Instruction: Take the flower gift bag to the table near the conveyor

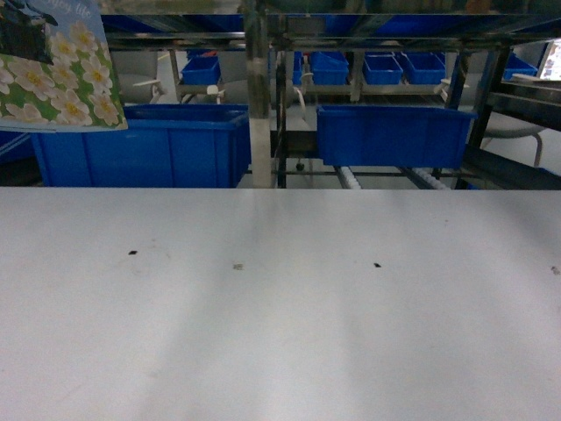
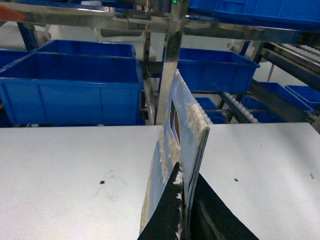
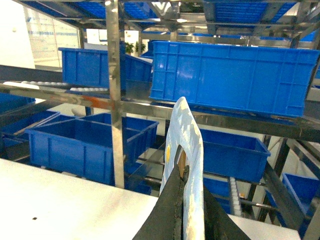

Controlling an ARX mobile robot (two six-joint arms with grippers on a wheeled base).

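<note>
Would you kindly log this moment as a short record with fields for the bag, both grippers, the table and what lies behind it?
bag: floral gift bag, held in the air at upper left of the head view, above the table
left gripper: shut on bag edge
right gripper: shut on bag edge
table: white, a few small dark marks, bag not set down yet
behind table: conveyor of steel racking, blue bins on it

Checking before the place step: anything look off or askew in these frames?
The flower gift bag hangs tilted at the head view's top-left corner, above the table rather than on it. Both the left gripper and the right gripper pinch its top edge. Otherwise only a few small dark marks on the tabletop.
</note>
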